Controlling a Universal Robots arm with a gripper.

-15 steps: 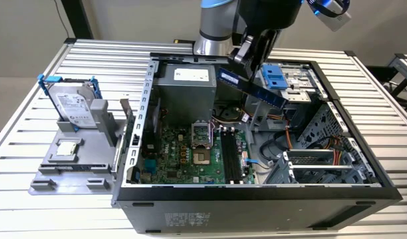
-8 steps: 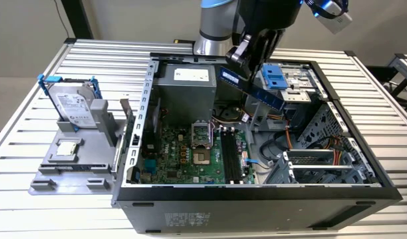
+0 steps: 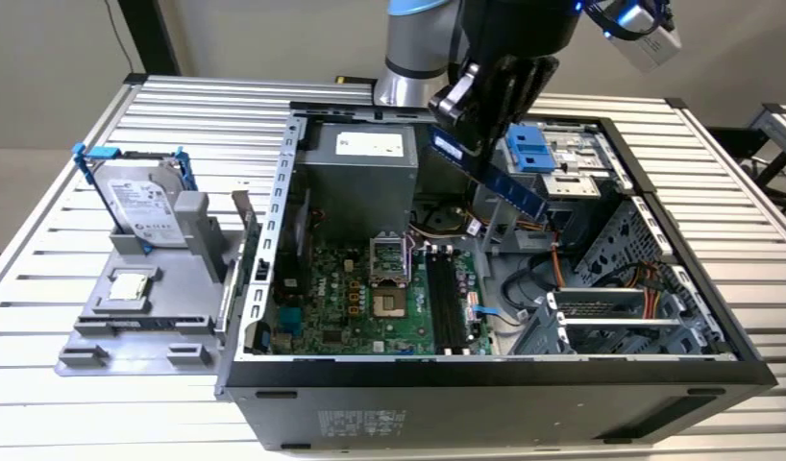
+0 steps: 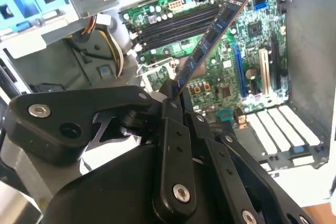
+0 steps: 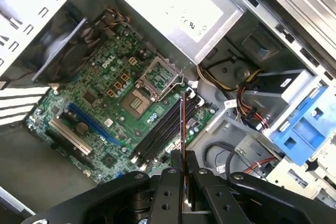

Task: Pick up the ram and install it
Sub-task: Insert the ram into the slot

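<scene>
A pale slatted metal table (image 3: 111, 413) is being shown spreading wide beneath the jaws. A plain beige wall (image 3: 265, 38) is being seen well behind them, tan floor (image 3: 15, 192) is being glimpsed beyond the table's edge, and everything is being lit evenly.

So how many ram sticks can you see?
1. The ram is clamped near its middle in the gripper, tilted above the motherboard. The black slots under it look empty, though more sticks could be hidden behind the arm.
</scene>
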